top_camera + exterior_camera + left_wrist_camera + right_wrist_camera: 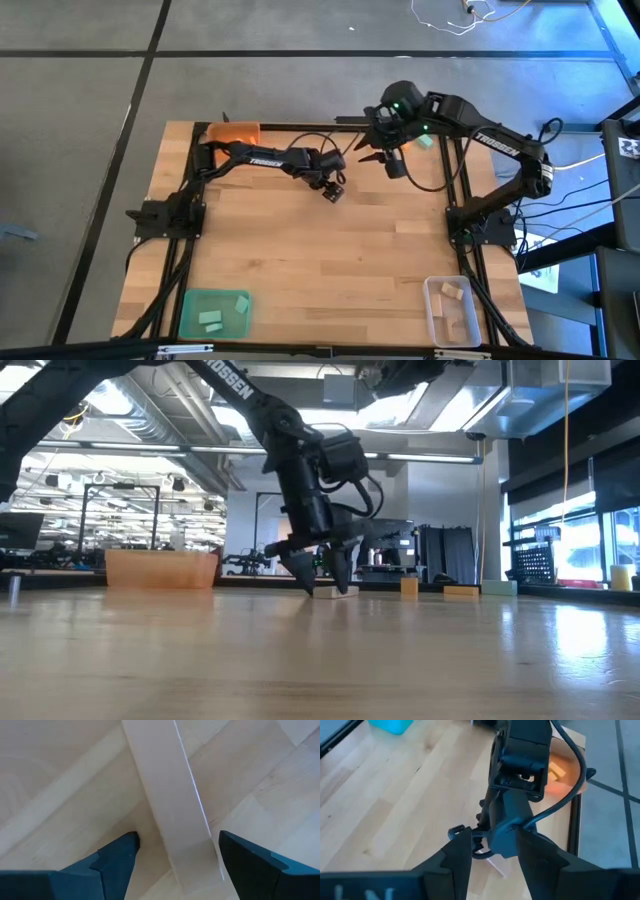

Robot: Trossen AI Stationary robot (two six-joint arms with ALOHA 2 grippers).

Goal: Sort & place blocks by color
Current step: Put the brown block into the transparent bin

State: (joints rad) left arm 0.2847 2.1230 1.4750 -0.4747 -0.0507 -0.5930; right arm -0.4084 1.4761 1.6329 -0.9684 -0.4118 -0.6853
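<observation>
The left gripper [175,852] stands partly open straight over a pale wood block [167,795] lying flat on the table [330,260], well apart from the clear tray [432,310]. The block's long axis runs out between the two fingers [115,857], so they straddle its width. The right gripper [385,158] hangs half-open and empty just beyond.

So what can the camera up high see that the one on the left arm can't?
Only the high view shows the green tray, the clear tray, the orange tray and the right gripper raised near the far edge. Only the left wrist view shows the left gripper's open fingers standing either side of the pale wood block, not touching it. Both show the left gripper and the table.
</observation>
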